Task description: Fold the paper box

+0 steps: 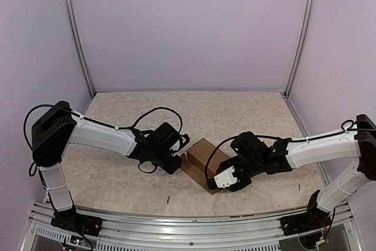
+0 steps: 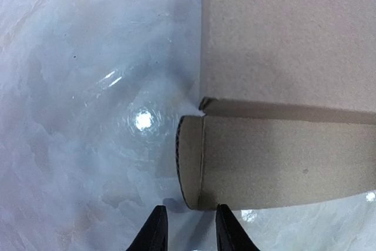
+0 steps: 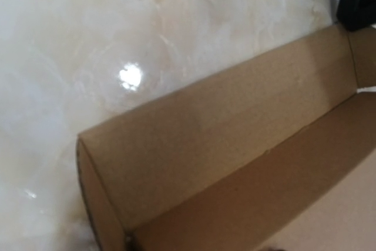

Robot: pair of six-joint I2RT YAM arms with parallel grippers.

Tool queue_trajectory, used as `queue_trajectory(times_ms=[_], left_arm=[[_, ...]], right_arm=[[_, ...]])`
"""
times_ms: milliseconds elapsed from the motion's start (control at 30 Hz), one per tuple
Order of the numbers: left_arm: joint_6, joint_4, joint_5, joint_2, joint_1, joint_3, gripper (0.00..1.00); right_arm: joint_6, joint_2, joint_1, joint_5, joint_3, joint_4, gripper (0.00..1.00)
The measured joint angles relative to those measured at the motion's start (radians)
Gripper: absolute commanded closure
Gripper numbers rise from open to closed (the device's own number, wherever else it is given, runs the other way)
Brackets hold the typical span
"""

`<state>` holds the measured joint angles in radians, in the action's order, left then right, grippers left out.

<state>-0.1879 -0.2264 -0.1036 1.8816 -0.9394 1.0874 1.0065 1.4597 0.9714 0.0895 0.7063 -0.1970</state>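
The brown paper box (image 1: 202,152) lies partly folded in the middle of the marbled table, between the two arms. My left gripper (image 1: 178,158) is at its left end. In the left wrist view this gripper (image 2: 191,231) stands open and empty, its black fingertips (image 2: 154,230) just short of a rounded end tab (image 2: 189,163) on a long panel. The right gripper (image 1: 220,181) hangs over the box's near right edge. The right wrist view is filled by the box's wall (image 3: 223,139) and inner fold, and that gripper's fingers do not show.
Lilac walls and aluminium posts (image 1: 76,33) close in the table on three sides. A metal rail (image 1: 188,227) runs along the near edge. Black cables (image 1: 158,113) loop above the left arm. Small dark specks (image 1: 168,199) lie on the near table.
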Motion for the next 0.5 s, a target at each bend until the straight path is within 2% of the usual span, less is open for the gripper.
queue_trajectory(times_ms=[267,500], left_arm=[[0.002,0.132,0.116,-0.124,0.063,-0.112,0.64],[0.014,0.205,0.18,-0.124,0.081,-0.123,0.71]], right_arm=[[0.0,0.005,0.0,0.0,0.003,0.003,0.42],[0.0,0.01,0.0,0.0,0.008,0.004,0.42]])
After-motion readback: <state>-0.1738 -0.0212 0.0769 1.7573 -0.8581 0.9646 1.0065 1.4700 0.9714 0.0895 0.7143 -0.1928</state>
